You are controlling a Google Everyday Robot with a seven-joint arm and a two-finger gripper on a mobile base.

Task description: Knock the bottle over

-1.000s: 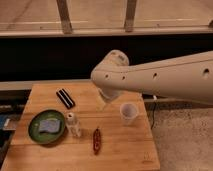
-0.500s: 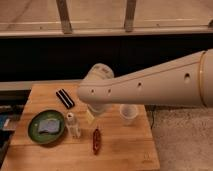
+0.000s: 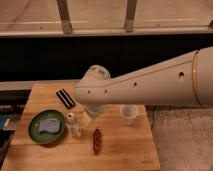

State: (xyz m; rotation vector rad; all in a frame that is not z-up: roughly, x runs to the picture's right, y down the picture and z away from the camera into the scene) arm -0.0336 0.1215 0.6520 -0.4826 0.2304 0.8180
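Note:
The bottle (image 3: pixel 73 125) is small, slim and clear with a white cap. It stands upright on the wooden table (image 3: pixel 125 147), left of the middle. My white arm reaches in from the right, and its wrist covers the table's middle. My gripper (image 3: pixel 86 119) shows only as a pale tip under the wrist, just right of the bottle's upper part in the picture, but still high above the table. It does not touch the bottle.
A clear capless cup (image 3: pixel 128 114) stands right of the wrist. A green plate (image 3: pixel 37 131) holding a blue sponge (image 3: pixel 50 125) lies left of the bottle. A black bar (image 3: pixel 65 98) lies at the back left. A red-brown snack packet (image 3: pixel 96 140) lies in front.
My arm has swung left and down across the table, bringing the wrist from near the cup toward the bottle, still high above the table. The bottle still stands upright.

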